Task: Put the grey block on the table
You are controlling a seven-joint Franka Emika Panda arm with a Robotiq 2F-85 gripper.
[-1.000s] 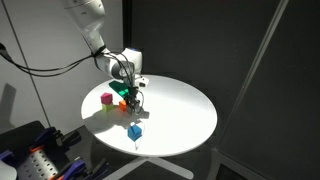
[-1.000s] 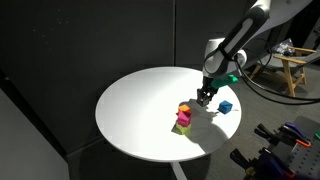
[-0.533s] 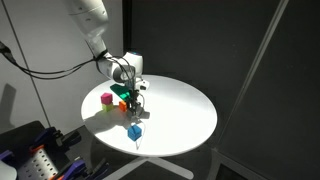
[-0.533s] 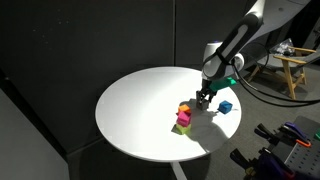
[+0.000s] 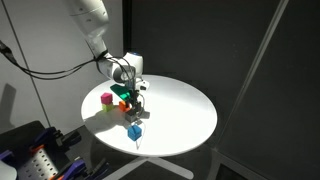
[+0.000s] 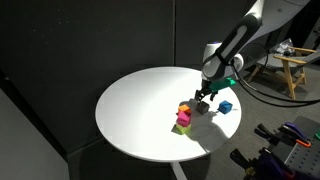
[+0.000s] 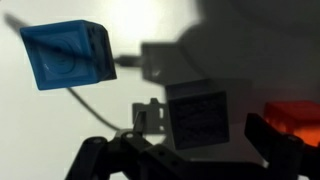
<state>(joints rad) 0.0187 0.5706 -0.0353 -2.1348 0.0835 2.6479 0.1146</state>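
Observation:
The grey block (image 7: 200, 112) sits on the white table (image 7: 250, 40) in the wrist view, between my fingers with a small gap on each side. My gripper (image 7: 203, 130) is open around it, gripping nothing. In both exterior views the gripper (image 5: 135, 103) (image 6: 204, 100) hangs low over the round table (image 5: 185, 115) (image 6: 135, 110), just above the small dark block (image 6: 203, 106).
A blue cube (image 7: 65, 55) (image 5: 134, 131) (image 6: 226, 106) lies close by near the table's edge. A magenta cube (image 5: 106, 98) (image 6: 184, 118) and an orange cube (image 6: 184, 107) (image 7: 295, 115) stand just beside the gripper. A cable's shadow crosses the wrist view.
The jaws have opened and let go of the grey block, which now rests on the table. The arm has barely moved.

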